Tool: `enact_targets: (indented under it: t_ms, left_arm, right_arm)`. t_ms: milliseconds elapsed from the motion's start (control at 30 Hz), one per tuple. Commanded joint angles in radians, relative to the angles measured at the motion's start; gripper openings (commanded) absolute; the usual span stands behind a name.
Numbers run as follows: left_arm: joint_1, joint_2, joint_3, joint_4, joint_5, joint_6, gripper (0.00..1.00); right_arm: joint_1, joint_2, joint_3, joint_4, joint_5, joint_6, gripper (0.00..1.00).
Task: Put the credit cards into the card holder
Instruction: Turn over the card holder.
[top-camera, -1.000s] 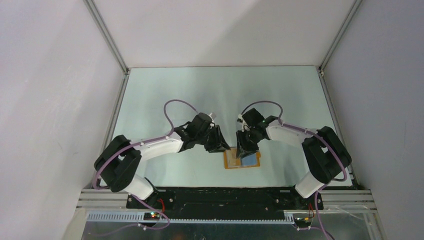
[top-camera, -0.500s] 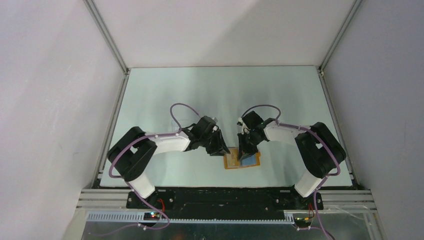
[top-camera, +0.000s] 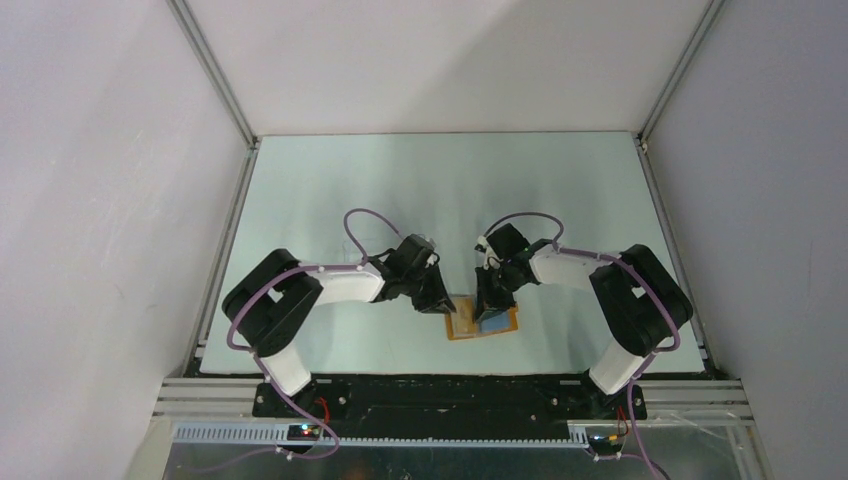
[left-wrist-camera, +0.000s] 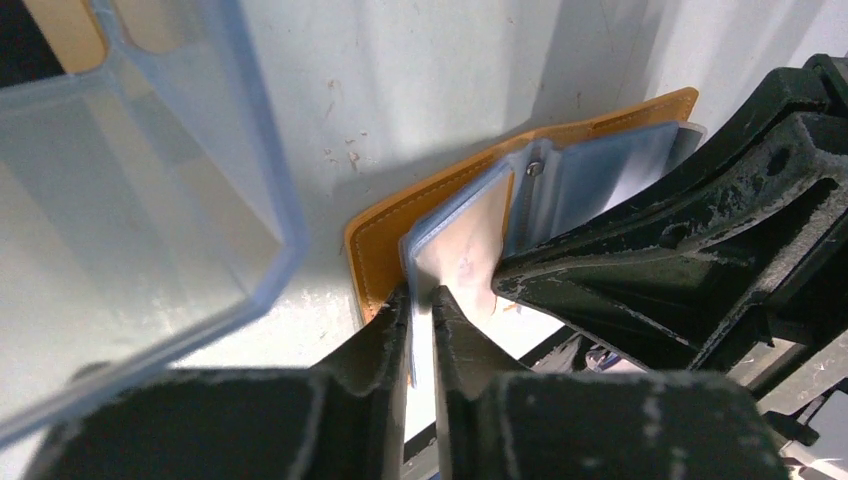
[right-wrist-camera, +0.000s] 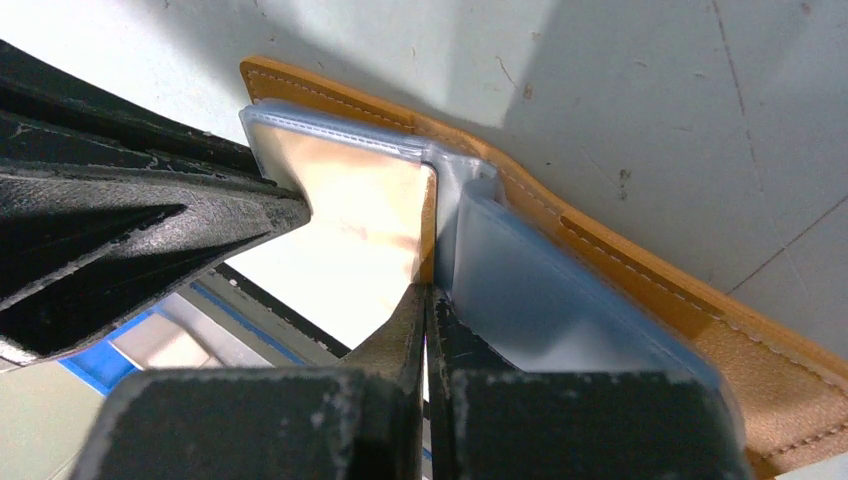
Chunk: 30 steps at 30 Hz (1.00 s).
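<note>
Card (left-wrist-camera: 465, 262) in card holder (top-camera: 462, 328) sleeve: wrist views only.

White-and-black arms (top-camera: 340, 288), looping purple cables (top-camera: 365, 214), scuffed black pincers (left-wrist-camera: 420, 300)

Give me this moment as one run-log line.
left gripper: shut on card holder panel edge | right gripper: shut at panel seam | credit card: showing inside raised panel
</note>
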Motion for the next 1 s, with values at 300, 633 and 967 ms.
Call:
enact_targets:
  t_ms: [300,633,967]
  left_arm:
    - [-0.036,-0.091,0.115,-0.075,-0.033,0.035,0.09]
    - [-0.058,-0.043,0.168,-0.076,0.006,0.031,0.23]
    - [-0.071,-0.007,0.198,-0.051,0.05,0.016,0.36]
  right_arm:
    - [-0.005,-0.127,-0.01,-0.012,-0.018,0.027,0.09]
    - [-0.092,-0.252,0.004,-0.096,-0.019,0.005,0.42]
    - [-0.127,-0.264,0.004,-0.105,-0.076,-0.017,0.6]
